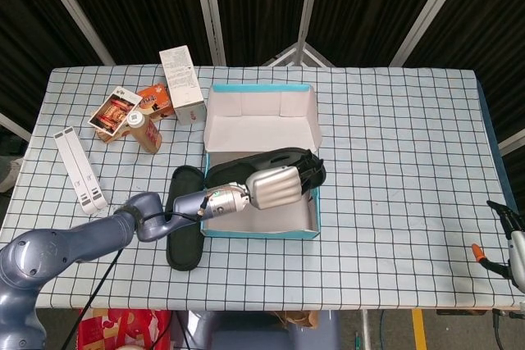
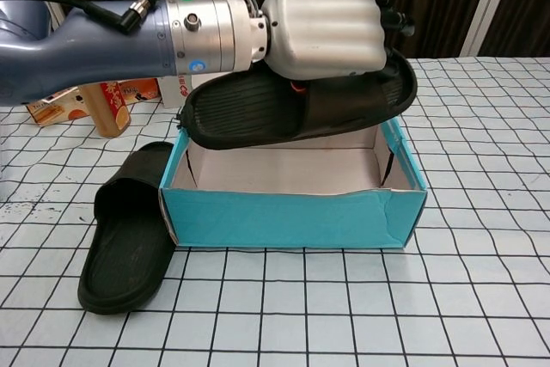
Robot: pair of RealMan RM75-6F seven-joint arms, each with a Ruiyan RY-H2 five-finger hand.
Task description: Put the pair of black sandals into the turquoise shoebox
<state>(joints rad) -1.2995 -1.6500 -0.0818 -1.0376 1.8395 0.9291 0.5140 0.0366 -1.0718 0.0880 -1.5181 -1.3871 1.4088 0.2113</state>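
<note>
1. left robot hand (image 2: 325, 30) grips one black sandal (image 2: 296, 109) just above the turquoise shoebox (image 2: 292, 217).
2. lower it flat along one wall, leaving room for the second sandal (image 2: 129, 229) on the worktop (image 2: 481, 281).

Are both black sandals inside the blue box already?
No: one sandal lies on the table beside the turquoise shoebox, and the left hand holds the other sandal above the box.
</note>
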